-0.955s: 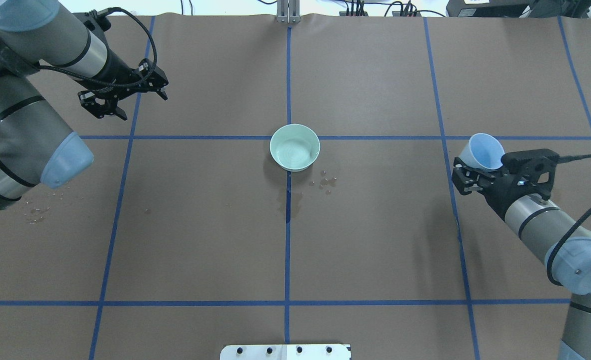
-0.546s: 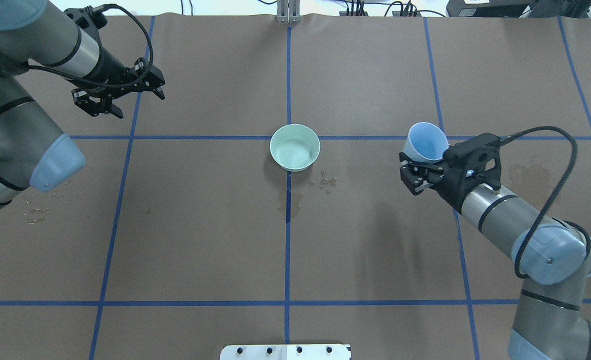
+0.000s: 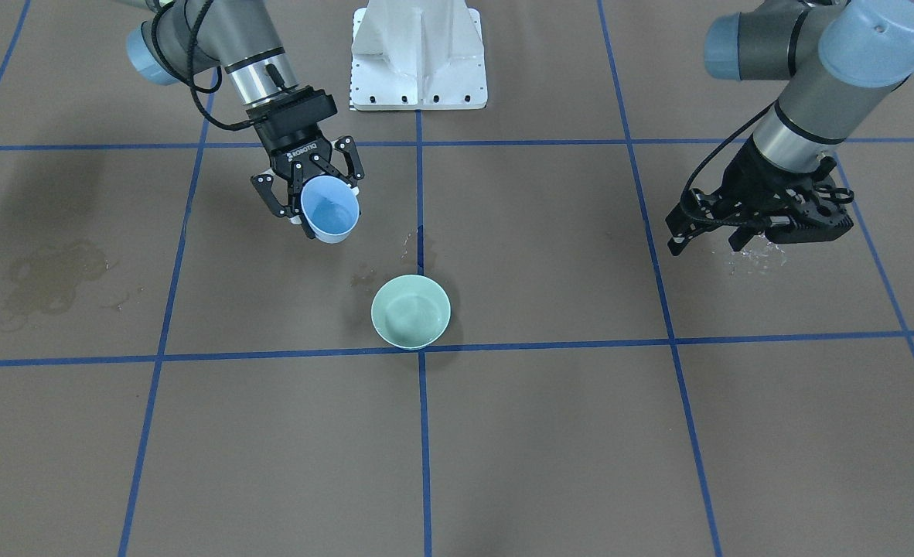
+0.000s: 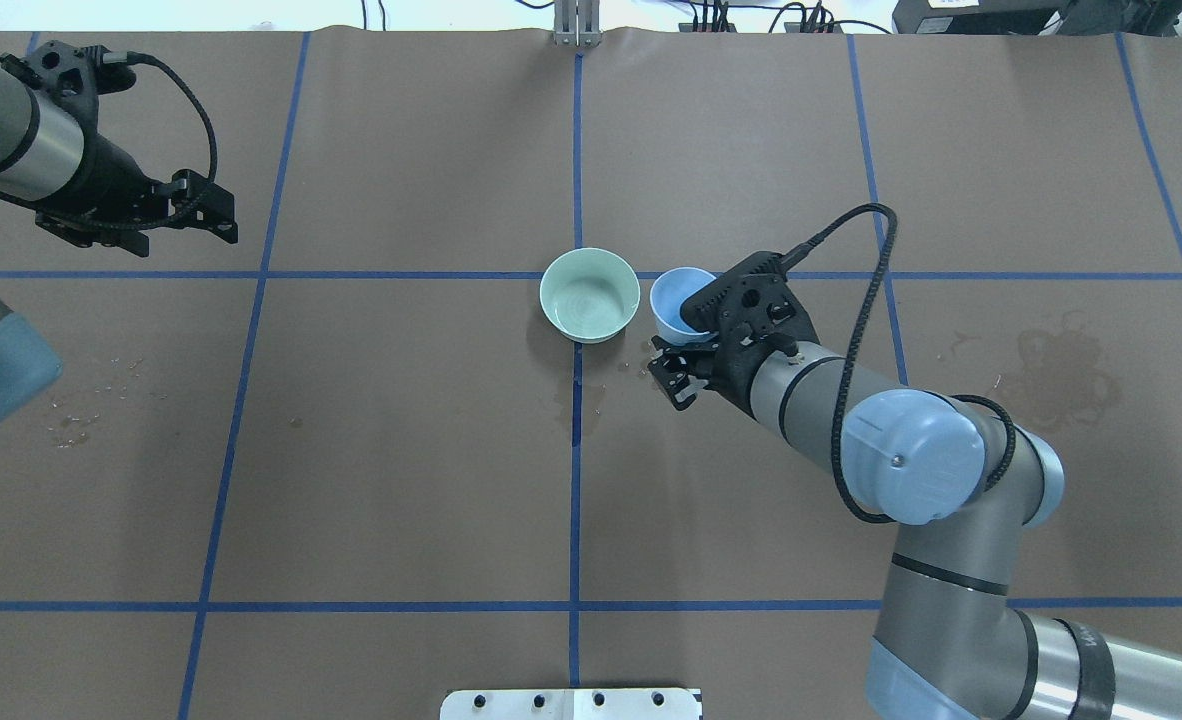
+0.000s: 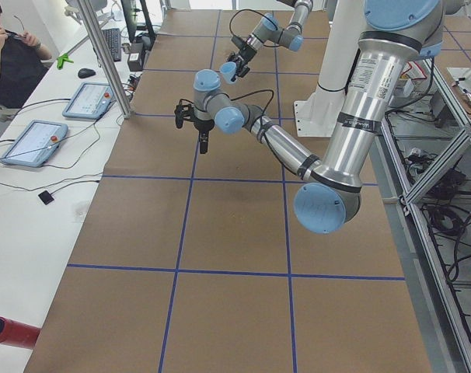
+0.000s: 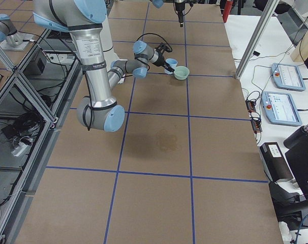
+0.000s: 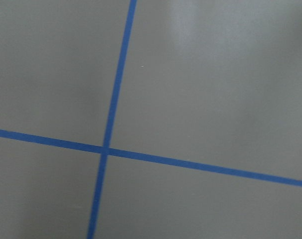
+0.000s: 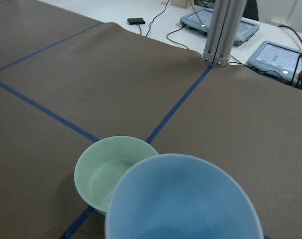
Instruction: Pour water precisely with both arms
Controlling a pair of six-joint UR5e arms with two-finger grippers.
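My right gripper (image 4: 689,338) is shut on a light blue cup (image 4: 677,298), held tilted just right of the pale green bowl (image 4: 589,295), their rims almost touching. From the front the cup (image 3: 330,210) hangs above the table, up-left of the bowl (image 3: 410,311), mouth tipped toward it. The right wrist view looks over the cup (image 8: 183,199) onto the bowl (image 8: 111,172). The water (image 4: 587,302) shows as a faint sheen in the blue cup. My left gripper (image 4: 213,215) hovers open and empty at the far left, also open from the front (image 3: 704,244).
Spilled droplets (image 4: 651,365) lie just below the bowl, and damp stains (image 4: 1056,350) mark the brown mat at right and at left (image 4: 76,425). The white pedestal base (image 3: 418,54) stands at the robot's edge. A person (image 5: 10,54) sits at the side desk with tablets.
The right arm has carried the blue cup leftward from the table's right side to the bowl's rim. The left arm has drawn back further to the left, gripper still open.
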